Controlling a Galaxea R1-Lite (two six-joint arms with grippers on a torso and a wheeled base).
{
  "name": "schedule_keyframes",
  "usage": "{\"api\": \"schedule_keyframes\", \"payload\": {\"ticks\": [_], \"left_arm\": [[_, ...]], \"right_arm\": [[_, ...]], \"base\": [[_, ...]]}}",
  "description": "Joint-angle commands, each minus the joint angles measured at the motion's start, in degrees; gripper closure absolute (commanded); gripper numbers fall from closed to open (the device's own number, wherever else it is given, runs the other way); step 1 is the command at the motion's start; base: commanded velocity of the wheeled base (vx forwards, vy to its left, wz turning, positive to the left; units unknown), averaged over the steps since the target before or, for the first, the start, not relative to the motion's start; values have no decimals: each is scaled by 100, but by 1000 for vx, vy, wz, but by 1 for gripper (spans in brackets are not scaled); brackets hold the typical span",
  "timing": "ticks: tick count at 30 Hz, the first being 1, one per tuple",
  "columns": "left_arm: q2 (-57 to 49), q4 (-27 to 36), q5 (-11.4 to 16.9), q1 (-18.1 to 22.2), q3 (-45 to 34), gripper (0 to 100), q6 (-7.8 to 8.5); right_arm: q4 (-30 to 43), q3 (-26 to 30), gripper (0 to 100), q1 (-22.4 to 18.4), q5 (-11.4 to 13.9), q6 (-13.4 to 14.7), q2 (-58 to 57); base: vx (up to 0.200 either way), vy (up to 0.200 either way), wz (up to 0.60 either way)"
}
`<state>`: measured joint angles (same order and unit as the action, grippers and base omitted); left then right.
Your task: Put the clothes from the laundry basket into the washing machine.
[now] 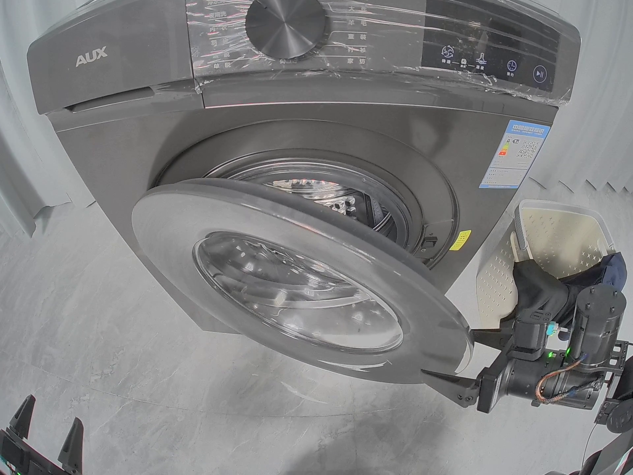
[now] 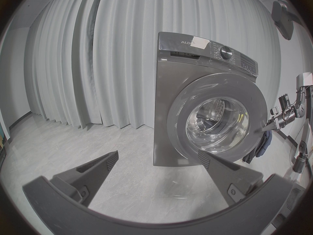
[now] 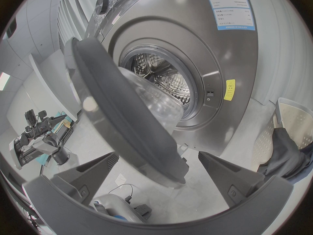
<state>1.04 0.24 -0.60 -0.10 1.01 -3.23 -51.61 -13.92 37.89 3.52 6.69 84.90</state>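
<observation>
The grey washing machine [image 1: 297, 133] stands in front of me with its round door [image 1: 297, 285] swung partly out and the steel drum [image 1: 330, 196] showing behind it. My right gripper [image 1: 450, 354] is open at the door's free edge. In the right wrist view the door's rim [image 3: 146, 154] lies between the spread fingers of that gripper [image 3: 156, 155]. To the right of the machine stands the white laundry basket [image 1: 567, 232], with dark clothes [image 1: 541, 288] hanging over its side. My left gripper [image 1: 51, 413] is open and empty, low at the left above the floor.
Pale curtains [image 2: 97, 66] hang behind and beside the machine. Bare grey floor [image 1: 165, 377] stretches in front of and left of the door. The basket [image 3: 293, 115] sits close to the machine's right front corner. Another piece of equipment [image 3: 36, 137] stands far off across the room.
</observation>
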Motion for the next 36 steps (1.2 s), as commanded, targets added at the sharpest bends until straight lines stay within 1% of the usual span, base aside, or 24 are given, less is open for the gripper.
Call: {"api": "schedule_keyframes", "payload": {"ticks": [1, 6, 10, 12, 14, 20, 22, 24, 26, 28, 29, 32, 33, 34, 35, 36], "left_arm": [[-68, 2, -2, 1, -92, 0, -2], [-68, 2, -2, 1, -92, 0, -2], [-68, 2, -2, 1, -92, 0, -2], [-68, 2, -2, 1, -92, 0, -2], [-68, -7, -2, 1, -92, 0, -2], [-68, 2, -2, 1, -92, 0, -2], [-68, 2, -2, 1, -92, 0, -2], [-68, -7, -2, 1, -92, 0, -2], [-68, 2, -2, 1, -92, 0, -2], [-68, 2, -2, 1, -92, 0, -2], [-68, 2, -2, 1, -92, 0, -2], [-68, 2, -2, 1, -92, 0, -2], [-68, 2, -2, 1, -92, 0, -2], [-68, -7, -2, 1, -92, 0, -2], [-68, 2, -2, 1, -92, 0, -2], [-68, 2, -2, 1, -92, 0, -2]], "right_arm": [[-6, -199, 0, -45, -1, -1, 212], [-94, -216, 0, 52, -1, -10, 387], [-165, -76, 0, 316, -1, 7, 352], [-165, -32, 0, 342, -1, 7, 335], [-156, 100, 0, 298, -10, -1, 264], [-77, 900, 0, 219, -36, -36, -157], [-68, 1111, 0, 26, -71, -98, -193], [-68, 1216, 0, -423, -62, -195, -149], [-68, 1234, 0, -853, -1, -414, -96], [-156, 1146, 0, -1099, 8, -520, 71], [-165, 1102, 0, -1135, 8, -520, 106], [-147, 522, 0, -1275, -45, -520, 308], [-147, 522, 0, -1275, -45, -520, 308], [-94, 179, 0, -1328, -45, -520, 431], [-86, 21, 0, -1337, -45, -520, 519], [-86, 21, 0, -1337, -45, -520, 519]], "base": [[-200, 0, 0], [-200, 0, 0], [0, 0, 0], [0, 0, 0], [0, 0, 0], [0, 0, 0], [0, 0, 0], [0, 0, 0], [0, 0, 0], [0, 0, 0], [0, 0, 0], [0, 0, 0], [0, 0, 0], [0, 0, 0], [0, 0, 0], [0, 0, 0]]}}
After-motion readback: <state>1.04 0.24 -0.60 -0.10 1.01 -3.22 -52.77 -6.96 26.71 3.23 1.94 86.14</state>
